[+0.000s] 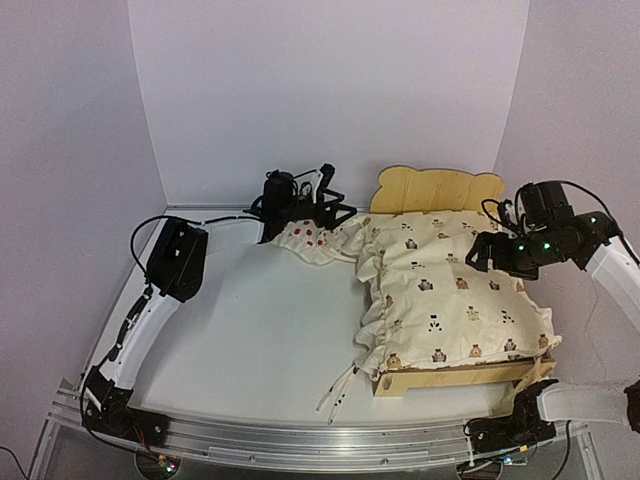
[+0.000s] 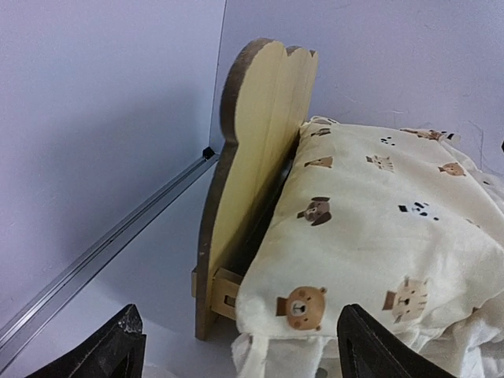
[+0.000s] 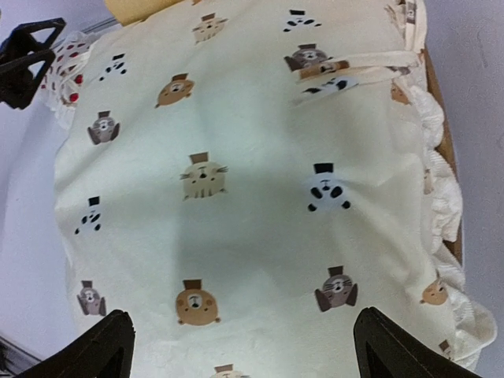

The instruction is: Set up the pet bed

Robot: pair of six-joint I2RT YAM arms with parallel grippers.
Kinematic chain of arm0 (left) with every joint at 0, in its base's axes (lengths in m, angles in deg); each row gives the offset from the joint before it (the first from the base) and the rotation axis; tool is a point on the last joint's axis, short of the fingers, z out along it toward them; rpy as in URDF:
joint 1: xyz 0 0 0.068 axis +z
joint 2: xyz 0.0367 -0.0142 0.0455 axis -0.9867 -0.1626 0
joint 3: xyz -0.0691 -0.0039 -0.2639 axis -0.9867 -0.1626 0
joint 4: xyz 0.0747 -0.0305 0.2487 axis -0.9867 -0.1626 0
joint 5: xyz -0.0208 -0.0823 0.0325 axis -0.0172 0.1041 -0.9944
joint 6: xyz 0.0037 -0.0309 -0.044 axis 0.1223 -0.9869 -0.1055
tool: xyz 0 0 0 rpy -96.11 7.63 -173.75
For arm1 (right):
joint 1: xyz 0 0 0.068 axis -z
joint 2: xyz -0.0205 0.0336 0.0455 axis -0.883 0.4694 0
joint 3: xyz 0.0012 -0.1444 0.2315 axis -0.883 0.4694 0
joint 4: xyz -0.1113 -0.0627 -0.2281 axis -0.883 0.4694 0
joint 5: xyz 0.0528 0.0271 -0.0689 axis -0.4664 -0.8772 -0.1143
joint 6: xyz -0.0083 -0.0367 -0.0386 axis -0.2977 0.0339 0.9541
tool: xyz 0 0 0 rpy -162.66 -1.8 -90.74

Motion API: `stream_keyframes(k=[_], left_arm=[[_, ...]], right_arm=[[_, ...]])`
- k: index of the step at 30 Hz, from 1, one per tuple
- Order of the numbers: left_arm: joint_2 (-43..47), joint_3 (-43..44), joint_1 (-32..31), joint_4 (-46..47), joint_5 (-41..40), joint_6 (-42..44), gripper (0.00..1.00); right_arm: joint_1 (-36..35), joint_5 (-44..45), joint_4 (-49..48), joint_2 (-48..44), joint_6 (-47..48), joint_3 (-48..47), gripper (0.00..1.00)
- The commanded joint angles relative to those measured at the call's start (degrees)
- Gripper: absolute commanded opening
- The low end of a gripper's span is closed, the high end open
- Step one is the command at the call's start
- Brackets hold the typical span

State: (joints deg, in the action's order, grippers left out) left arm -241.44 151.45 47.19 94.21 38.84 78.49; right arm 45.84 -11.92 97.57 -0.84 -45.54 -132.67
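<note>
The pet bed (image 1: 445, 378) stands at the right of the table, its plywood bear-ear headboard (image 1: 437, 189) toward the back wall. A cream animal-print cover (image 1: 450, 290) lies over the frame and leaves its front edge showing. A small strawberry pillow (image 1: 305, 240) lies just left of the headboard. My left gripper (image 1: 335, 213) is at the pillow's back edge, open; its wrist view shows the headboard (image 2: 260, 134) and the cover's corner (image 2: 378, 213) ahead of the left gripper (image 2: 236, 358). My right gripper (image 1: 485, 252) hovers open over the cover (image 3: 236, 181), with the right gripper (image 3: 244, 354) empty.
White walls close in the back and both sides. An aluminium rail (image 1: 300, 435) runs along the near edge and another rail (image 2: 102, 252) along the wall. The cover's loose ties (image 1: 340, 385) hang onto the table left of the bed's foot.
</note>
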Motion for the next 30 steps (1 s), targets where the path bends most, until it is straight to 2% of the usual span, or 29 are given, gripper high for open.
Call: stream_keyframes(k=[1,4,9,12,15,18,21,26,30], left_arm=[[-7.63,8.84,0.41,16.85,2.59,-5.02,0.83],[-10.77,8.22,0.41,26.51,0.58,-9.59,0.80],[-10.04,4.09,0.32,30.75,-0.11,-16.04,0.77],[-6.53,-2.10,0.25,30.66,0.20,-18.85,0.76],[-3.05,-7.03,0.07,29.79,1.28,-22.42,0.74],[2.66,-14.35,-0.55,30.81,1.43,-24.17,0.72],[9.31,-22.33,-1.38,28.08,1.51,-22.64,0.70],[21.13,-34.58,-1.82,23.38,0.53,-20.08,0.69],[28.32,-47.14,-2.86,26.03,-1.19,-21.02,0.68]], right_arm=[[0.08,-8.59,0.31,-2.46,-3.05,1.52,0.98],[0.06,-10.77,-0.20,-3.29,-4.15,2.68,0.98],[0.00,-12.99,-1.27,-4.78,-8.57,5.23,0.98],[0.03,-9.37,-1.27,-5.74,-13.12,6.11,0.98],[0.02,0.76,-0.77,-5.26,-12.42,5.21,0.98],[0.34,10.52,-2.39,0.04,-11.41,2.75,0.98],[3.66,6.68,-6.38,9.24,-11.52,-2.20,0.98],[13.62,2.10,-9.24,21.60,-13.19,-11.42,0.98],[21.04,-0.67,-13.01,26.79,-14.47,-11.17,0.98]])
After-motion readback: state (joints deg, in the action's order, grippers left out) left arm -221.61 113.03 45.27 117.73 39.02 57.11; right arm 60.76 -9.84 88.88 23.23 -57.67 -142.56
